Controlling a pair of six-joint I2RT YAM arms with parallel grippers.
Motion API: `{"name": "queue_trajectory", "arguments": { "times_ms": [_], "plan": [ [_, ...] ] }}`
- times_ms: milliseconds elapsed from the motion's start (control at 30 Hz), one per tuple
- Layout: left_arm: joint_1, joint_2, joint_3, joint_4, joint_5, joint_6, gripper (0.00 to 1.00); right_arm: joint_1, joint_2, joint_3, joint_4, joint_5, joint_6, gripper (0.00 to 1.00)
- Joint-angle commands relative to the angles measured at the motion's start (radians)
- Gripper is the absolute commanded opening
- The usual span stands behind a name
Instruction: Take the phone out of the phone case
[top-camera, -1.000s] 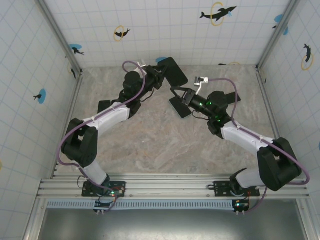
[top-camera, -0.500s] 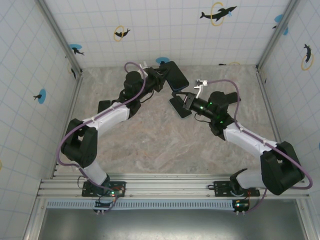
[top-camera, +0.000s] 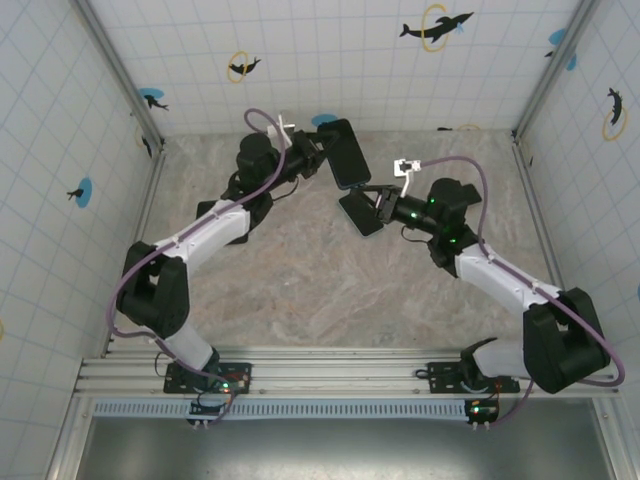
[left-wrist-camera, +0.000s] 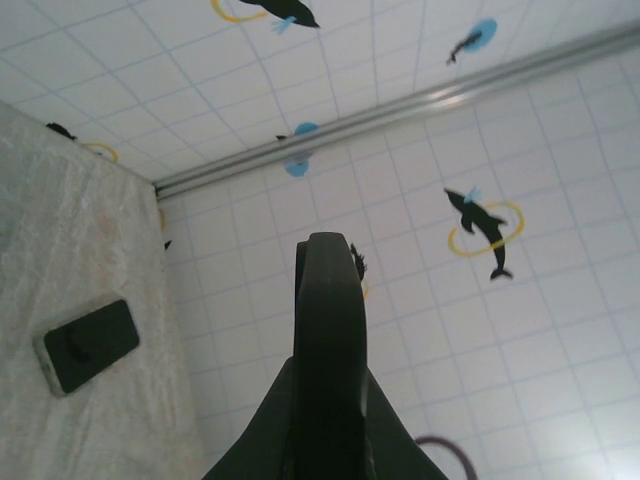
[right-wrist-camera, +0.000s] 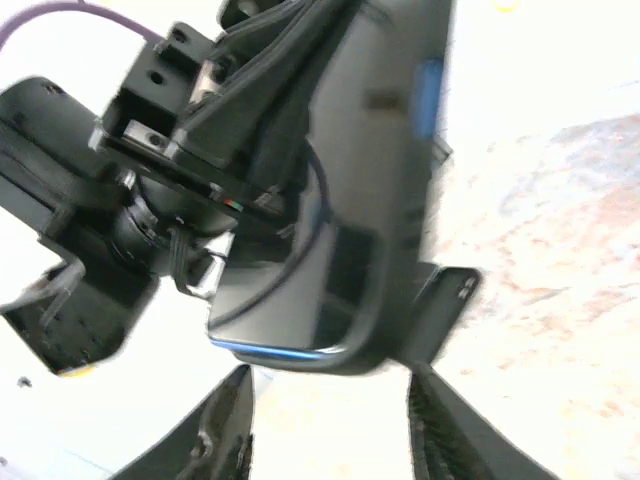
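Left gripper (top-camera: 322, 158) clamps the phone case (top-camera: 347, 155) aloft, with the phone apparently inside. Right gripper (right-wrist-camera: 330, 400) stands open at its lower edge. Recommendation: pinch the phone's rim only, clear of the case lip, and peel steadily.

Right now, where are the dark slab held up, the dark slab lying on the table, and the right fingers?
Held slab (top-camera: 346, 156): top external view, middle of its flat face.
Table slab (left-wrist-camera: 88, 346): left wrist view, middle of its dark face.
Right fingers (right-wrist-camera: 222, 435): right wrist view, surface of one finger.
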Motion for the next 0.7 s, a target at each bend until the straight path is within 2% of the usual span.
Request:
{"name": "queue_trajectory", "arguments": {
  "times_ms": [0, 100, 167, 333, 433, 667],
  "plan": [
    [0.011, -0.080, 0.105, -0.032, 0.192, 0.286, 0.00, -0.047, -0.020, 0.047, -0.169, -0.185, -0.221, 0.48],
    [0.015, -0.088, 0.150, -0.137, 0.278, 0.510, 0.00, -0.064, -0.019, 0.112, -0.329, -0.284, -0.449, 0.49],
    [0.019, -0.105, 0.135, -0.125, 0.343, 0.607, 0.00, -0.065, -0.019, 0.144, -0.399, -0.298, -0.584, 0.50],
    [0.024, -0.160, 0.090, -0.097, 0.424, 0.784, 0.00, -0.067, -0.002, 0.196, -0.429, -0.355, -0.745, 0.50],
    [0.031, -0.162, 0.117, -0.144, 0.472, 0.833, 0.00, -0.062, 0.015, 0.217, -0.411, -0.416, -0.777, 0.49],
    [0.036, -0.158, 0.138, -0.153, 0.531, 0.836, 0.00, -0.025, 0.046, 0.254, -0.367, -0.477, -0.815, 0.42]
  ]
}}
